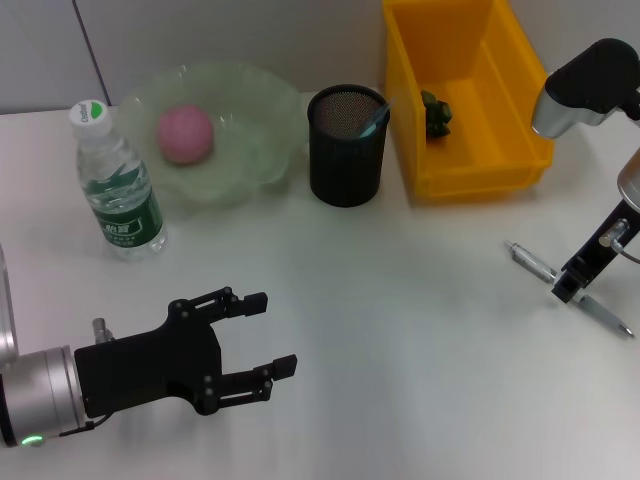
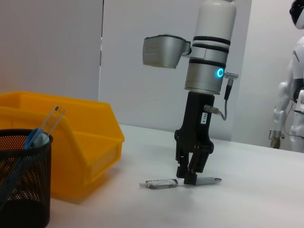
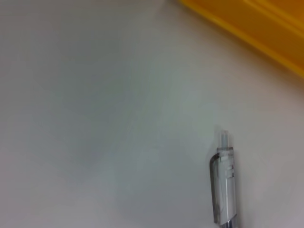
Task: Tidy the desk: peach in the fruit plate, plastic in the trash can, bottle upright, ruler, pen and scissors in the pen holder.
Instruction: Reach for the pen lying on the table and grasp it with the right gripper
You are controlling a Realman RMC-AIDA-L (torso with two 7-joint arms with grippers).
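Silvery and clear, one pen (image 1: 565,288) is lying on the white desk (image 1: 400,330), and the right gripper (image 1: 568,290) is standing over it, fingers closing around its middle. One peach (image 1: 185,134) is sitting in one fruit plate (image 1: 250,150). One bottle (image 1: 113,180) is standing upright, label unreadable. Left gripper (image 1: 268,335) is hovering, fingers spread.

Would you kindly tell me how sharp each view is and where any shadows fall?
Head view: sharp, with faint shadow under the left claw. Left wrist view: the right claw and pen crisp, the pen holder nearby soft. Right wrist view: pen fairly sharp, yellow bin blurred.
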